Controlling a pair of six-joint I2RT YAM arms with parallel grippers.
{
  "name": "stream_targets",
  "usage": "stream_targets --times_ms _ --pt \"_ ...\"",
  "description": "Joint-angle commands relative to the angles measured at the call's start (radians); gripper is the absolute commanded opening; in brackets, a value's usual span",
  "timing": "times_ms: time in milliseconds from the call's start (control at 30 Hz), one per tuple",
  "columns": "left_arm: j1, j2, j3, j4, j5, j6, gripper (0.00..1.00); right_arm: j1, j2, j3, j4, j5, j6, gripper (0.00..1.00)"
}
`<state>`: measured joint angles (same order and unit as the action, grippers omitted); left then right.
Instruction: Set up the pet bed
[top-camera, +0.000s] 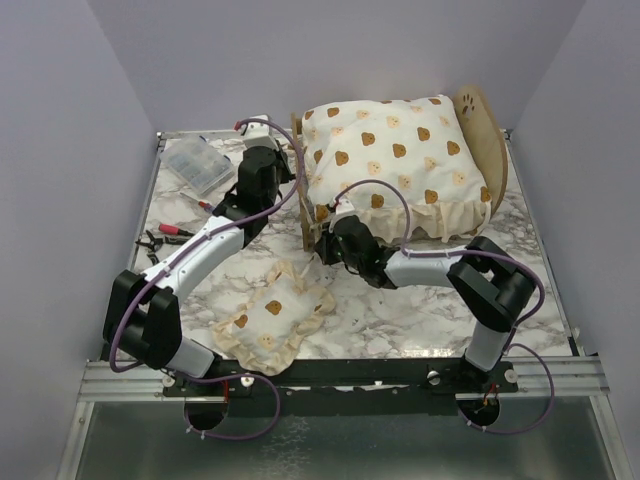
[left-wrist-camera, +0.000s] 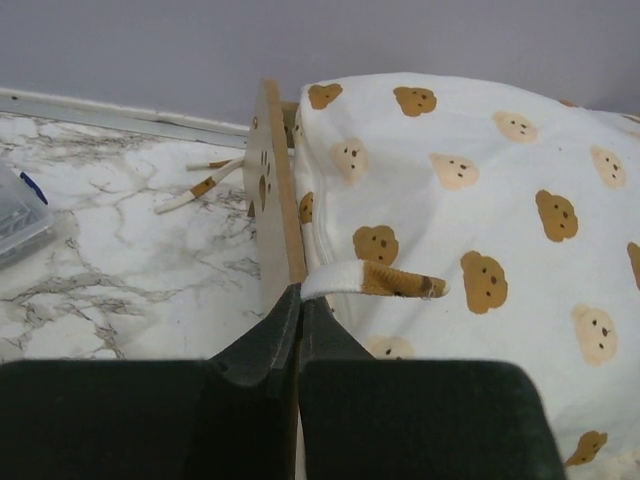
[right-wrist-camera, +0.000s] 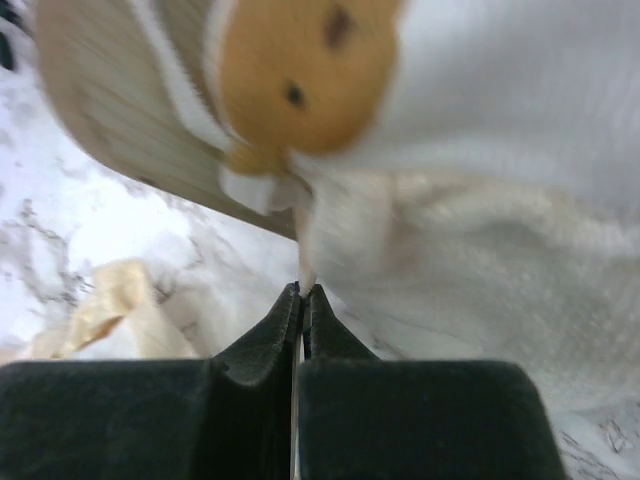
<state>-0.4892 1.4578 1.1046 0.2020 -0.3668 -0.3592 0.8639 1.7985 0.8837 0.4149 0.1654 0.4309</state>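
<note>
The pet bed (top-camera: 480, 122) stands at the back right, its plywood footboard (left-wrist-camera: 272, 190) on the left side. A large cream bear-print cushion (top-camera: 390, 150) lies bulging on top of it and hides the base. My left gripper (left-wrist-camera: 300, 292) is high by the back part of the footboard, shut on the end of a white-and-brown tie strap (left-wrist-camera: 375, 280) of the cushion. My right gripper (right-wrist-camera: 303, 290) is low at the cushion's front left corner (top-camera: 330, 232), shut on another thin tie strap of the cushion.
A small bear-print pillow (top-camera: 275, 315) lies on the marble table (top-camera: 400, 315) in front of the arms. At the back left stands a clear plastic box (top-camera: 197, 163). Red-and-black hand tools (top-camera: 165, 235) lie near the left edge.
</note>
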Motion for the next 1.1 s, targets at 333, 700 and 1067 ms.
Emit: stream_targets --times_ms 333,700,1067 --pt "0.071 0.008 0.084 0.0 0.063 -0.006 0.0 -0.134 0.052 -0.073 -0.008 -0.086 0.055 0.01" --pt "0.108 0.023 0.103 -0.008 0.058 0.009 0.0 -0.136 -0.154 0.078 -0.138 -0.307 0.018 0.01" --pt "0.151 0.038 0.129 -0.043 0.057 -0.006 0.0 -0.184 0.008 -0.068 -0.006 -0.223 0.038 0.01"
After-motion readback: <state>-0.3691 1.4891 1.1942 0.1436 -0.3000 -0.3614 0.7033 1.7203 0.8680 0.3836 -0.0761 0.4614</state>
